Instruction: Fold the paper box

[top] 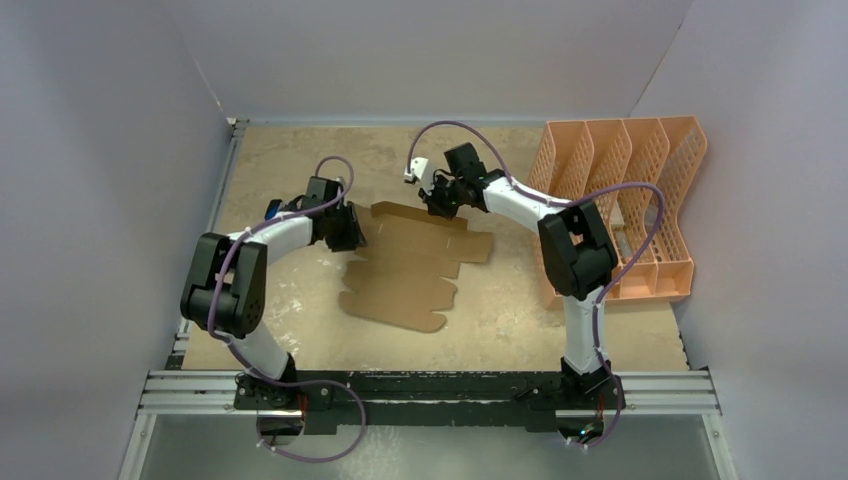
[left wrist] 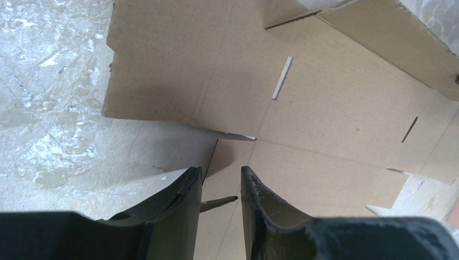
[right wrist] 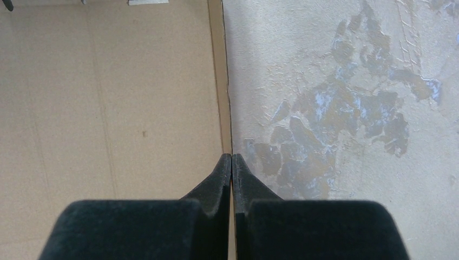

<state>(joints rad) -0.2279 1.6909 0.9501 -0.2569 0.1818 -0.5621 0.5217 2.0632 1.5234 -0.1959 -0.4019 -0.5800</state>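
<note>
The paper box (top: 415, 265), a flat brown die-cut cardboard sheet, lies mid-table (top: 300, 160). My left pincer (left wrist: 221, 170), part spread, straddles a left-edge flap (left wrist: 219, 203), ready to lift it, I judge. My right pincer (right wrist: 231, 157), pressed together, sits at the far edge, probably to steady it.

Soft, even light comes from overhead, and the pale walls (top: 100, 200) bounce it round, so from above nothing glares and the corners only grey off a little. The arms (top: 575, 250) lay faint, blurry shadows on the desk (top: 290, 160). Close in on the left, the paper box (left wrist: 325, 108) throws a darker wedge of shadow under its lifted edge, and pale patches of desk shine nearly white. The left fingers (left wrist: 173, 216) sit near-black and soft at the lens. The right fingers (right wrist: 216, 187) are a featureless dark blur too, while the mottled desk beyond is sharp, with a bluish sheen.
</note>
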